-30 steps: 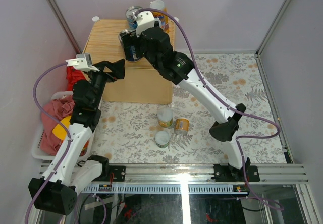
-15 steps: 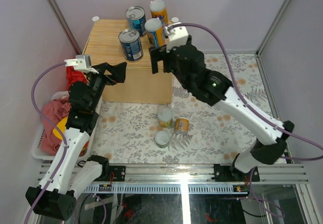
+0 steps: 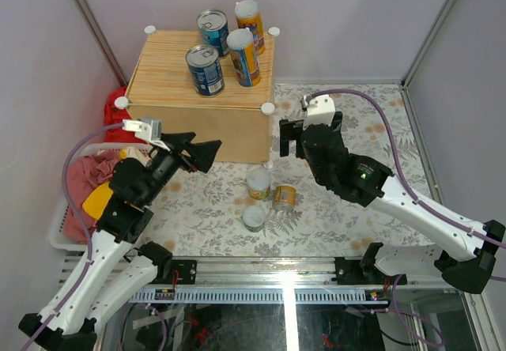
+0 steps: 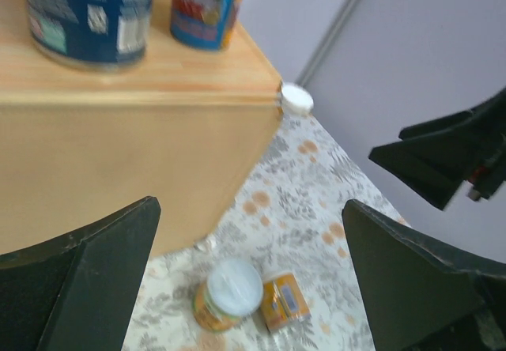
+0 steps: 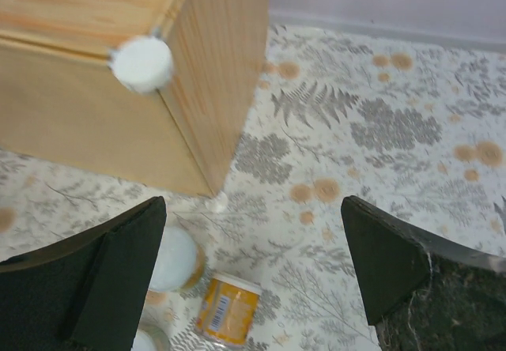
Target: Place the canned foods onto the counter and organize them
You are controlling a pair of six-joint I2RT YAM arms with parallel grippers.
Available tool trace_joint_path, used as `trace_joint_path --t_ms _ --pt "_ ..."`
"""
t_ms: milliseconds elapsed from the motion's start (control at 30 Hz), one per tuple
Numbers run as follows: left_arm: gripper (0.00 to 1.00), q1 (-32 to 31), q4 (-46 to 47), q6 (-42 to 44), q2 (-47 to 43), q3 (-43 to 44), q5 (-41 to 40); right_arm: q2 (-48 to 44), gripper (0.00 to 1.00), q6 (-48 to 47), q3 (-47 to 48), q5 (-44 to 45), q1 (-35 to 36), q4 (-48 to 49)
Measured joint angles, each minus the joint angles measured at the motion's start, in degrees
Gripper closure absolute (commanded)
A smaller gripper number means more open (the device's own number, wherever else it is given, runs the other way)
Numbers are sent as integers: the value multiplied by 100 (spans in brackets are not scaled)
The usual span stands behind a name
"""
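Top external view: a light-wood counter stands at the far left of a floral surface. Four tins stand upright on its plank top. Two wide blue tins sit to the left, one near and one far. Two tall orange-and-blue tins are just right of them, one near and one far.

Three short tins remain on the floral surface, close together, near the counter's front right corner. One upright tin is closest to the counter. An orange tin lying on its side is just to its right. A third tin stands nearer the arms; its label looks green, though it is hard to read.

The left gripper hovers in front of the counter, jaws wide apart and holding nothing. The right gripper hangs beside the counter's right front corner knob, jaws also spread and empty. A white basket of clothes sits at the left edge.
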Motion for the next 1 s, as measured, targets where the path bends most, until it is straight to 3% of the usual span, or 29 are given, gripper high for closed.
trace_joint_path --t_ms 200,433,633,1000 --pt "1 -1172 -365 -168 -205 -566 -603 -240 0 660 -737 31 -236 -304" --pt "0 -2573 -599 -208 664 -767 -1648 -597 1 1329 -1578 -361 -879 -315" --pt "0 -2739 -551 -251 1080 -1182 -2044 -730 1 1523 -1878 -643 -1029 -306" --pt "0 -2780 227 -188 2109 -1491 -1838 -741 1 1565 -1989 -1082 -1606 -243"
